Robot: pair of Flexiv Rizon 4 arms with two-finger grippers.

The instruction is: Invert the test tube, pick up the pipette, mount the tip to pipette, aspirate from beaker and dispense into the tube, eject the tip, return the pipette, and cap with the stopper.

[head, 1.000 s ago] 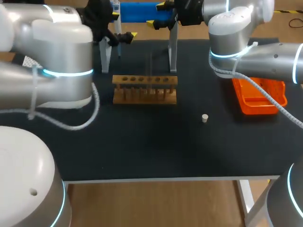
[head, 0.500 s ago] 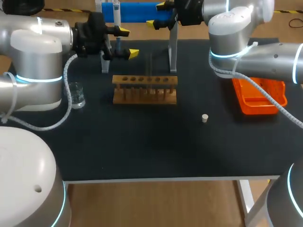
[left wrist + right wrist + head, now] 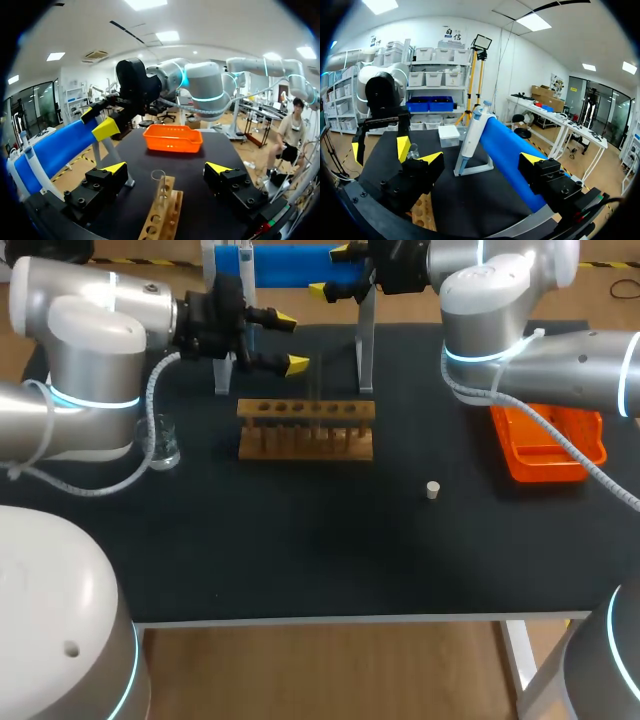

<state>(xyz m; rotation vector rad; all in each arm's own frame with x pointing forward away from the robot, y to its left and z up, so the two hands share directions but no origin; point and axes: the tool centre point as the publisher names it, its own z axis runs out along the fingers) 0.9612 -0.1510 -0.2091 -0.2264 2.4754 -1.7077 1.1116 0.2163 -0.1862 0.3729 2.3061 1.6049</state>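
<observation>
A clear test tube [image 3: 158, 186] stands in the wooden rack [image 3: 305, 430], just ahead of my left gripper [image 3: 166, 168] and between the lines of its open fingers, untouched. In the head view that left gripper [image 3: 286, 341] hovers behind the rack, near the tube [image 3: 316, 388]. The pipette [image 3: 471, 134] hangs on a stand with a blue bar [image 3: 290, 264]. My right gripper [image 3: 481, 159] is open close to it, and in the head view this right gripper [image 3: 334, 270] is at the bar. A small stopper [image 3: 432, 490] lies right of the rack. The beaker [image 3: 163, 441] stands at the left.
An orange tray [image 3: 547, 446] sits at the right under my right arm. The stand's metal legs [image 3: 365, 352] rise just behind the rack. A white box [image 3: 449, 135] stands beyond the pipette. The front half of the black table [image 3: 320, 560] holds nothing else.
My left arm has swung back and its gripper has moved right, from the stand's left leg toward the tube in the rack. The beaker has come into view. The right arm has not moved.
</observation>
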